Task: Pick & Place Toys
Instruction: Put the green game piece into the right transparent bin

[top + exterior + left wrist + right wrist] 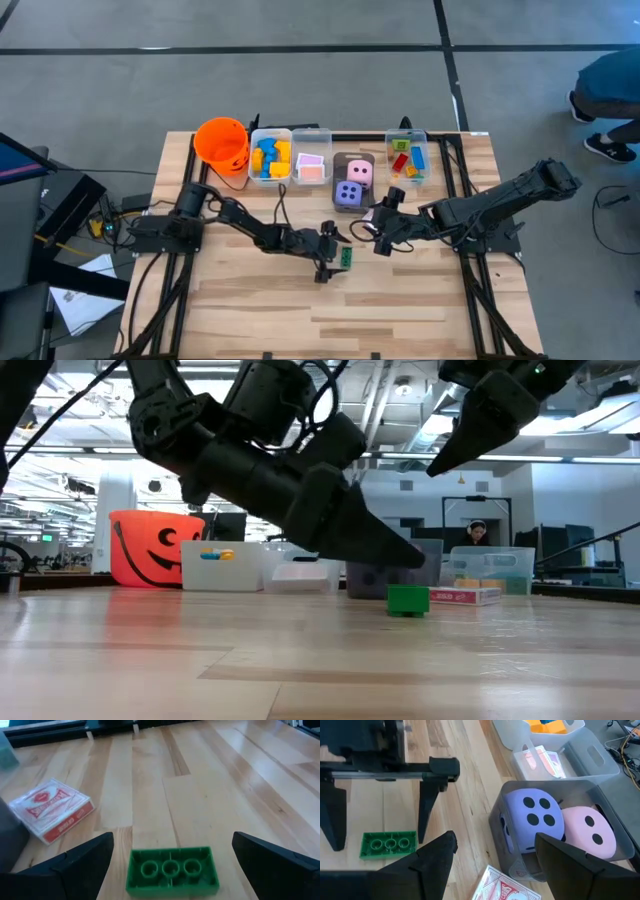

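A green brick [172,870] with three round studs lies flat on the wooden table [250,300], near its middle [345,258]. My left gripper [172,865] hangs low over the brick, open. One finger [75,867] stands on either side of the brick, with a gap to it on both sides. My right gripper [495,865] is open with nothing between its fingers. It hovers above the table to the right of the brick [383,238], beside the dice bin [600,795]. In that bin sit a purple die [532,822] and a pink die [592,832].
A red-and-white card pack [55,810] lies on the table between the brick and the dice bin. Along the far edge stand an orange bucket [222,142], a bin of blue and yellow blocks [270,155], a card bin [312,165] and a bin of mixed blocks [408,155].
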Robot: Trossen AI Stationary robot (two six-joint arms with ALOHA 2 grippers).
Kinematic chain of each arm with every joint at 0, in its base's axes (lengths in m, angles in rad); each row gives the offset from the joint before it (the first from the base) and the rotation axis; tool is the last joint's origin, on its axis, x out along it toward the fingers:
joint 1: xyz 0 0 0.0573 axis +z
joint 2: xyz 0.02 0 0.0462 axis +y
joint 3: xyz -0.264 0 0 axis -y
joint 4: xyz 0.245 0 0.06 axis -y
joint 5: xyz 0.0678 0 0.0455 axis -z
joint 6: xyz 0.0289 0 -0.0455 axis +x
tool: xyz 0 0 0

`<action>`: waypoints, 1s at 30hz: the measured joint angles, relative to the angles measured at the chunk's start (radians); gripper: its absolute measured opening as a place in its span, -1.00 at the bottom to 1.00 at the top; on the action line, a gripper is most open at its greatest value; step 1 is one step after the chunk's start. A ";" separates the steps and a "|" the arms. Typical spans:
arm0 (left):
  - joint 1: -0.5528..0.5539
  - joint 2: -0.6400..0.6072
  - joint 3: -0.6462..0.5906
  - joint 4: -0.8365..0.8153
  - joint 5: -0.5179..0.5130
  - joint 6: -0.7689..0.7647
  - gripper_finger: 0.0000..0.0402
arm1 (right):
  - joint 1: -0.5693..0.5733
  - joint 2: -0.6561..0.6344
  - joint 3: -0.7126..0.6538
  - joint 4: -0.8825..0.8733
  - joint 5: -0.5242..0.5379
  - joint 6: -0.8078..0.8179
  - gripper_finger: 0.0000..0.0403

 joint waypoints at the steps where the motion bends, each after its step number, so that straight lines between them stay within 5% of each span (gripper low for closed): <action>1: 0.000 0.007 0.006 0.001 0.000 0.000 0.99 | 0.000 0.000 0.000 0.002 0.000 0.002 0.34; 30: 0.003 0.029 0.011 -0.068 0.002 -0.007 0.99 | 0.000 0.000 0.000 0.016 -0.008 0.007 0.34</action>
